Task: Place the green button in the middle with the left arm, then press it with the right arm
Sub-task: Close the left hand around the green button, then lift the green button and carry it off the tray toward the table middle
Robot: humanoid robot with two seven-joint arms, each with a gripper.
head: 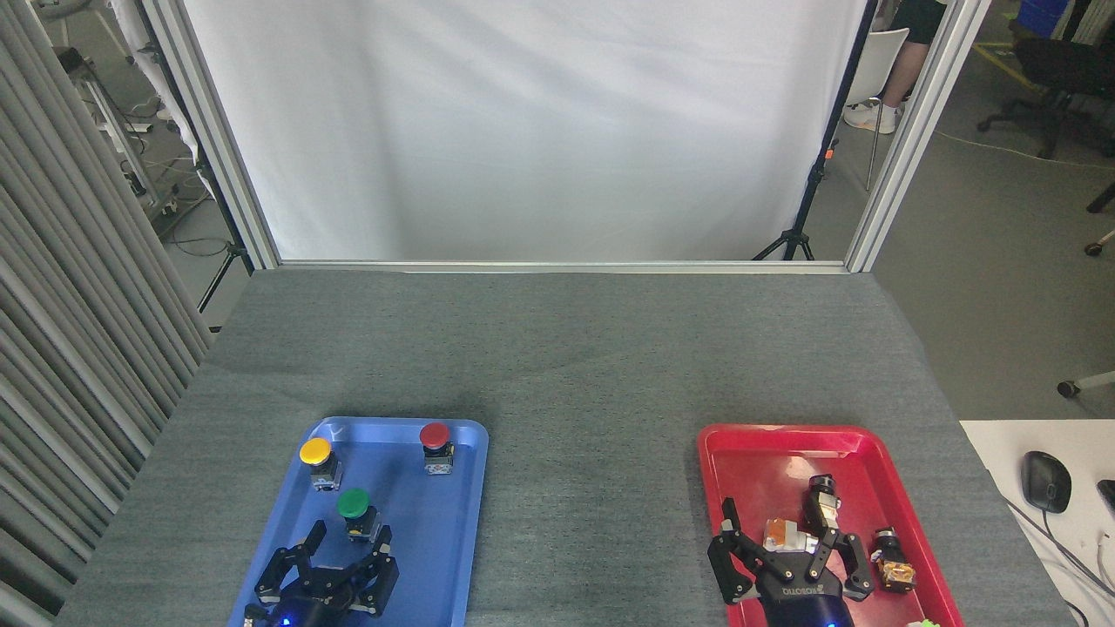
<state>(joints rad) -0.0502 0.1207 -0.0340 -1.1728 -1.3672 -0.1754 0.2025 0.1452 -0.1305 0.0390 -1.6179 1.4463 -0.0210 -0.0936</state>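
The green button [354, 508] stands upright in the blue tray [435, 531], nearer to me than the yellow button [317, 458] and the red button [435, 444]. My left gripper [344, 540] is open just below the green button, its fingers spread and pointing at it, not touching it. My right gripper [788, 533] hovers open over the red tray [749, 457] with nothing held. The bare grey cloth of the middle [592, 488] lies between the two trays.
Small parts lie in the red tray: an orange-and-white piece [784, 534], a black cylinder [821, 498] and a black-and-brass piece [893, 562]. A white side table with a black mouse [1045, 481] stands at the right. A white screen closes the table's far edge.
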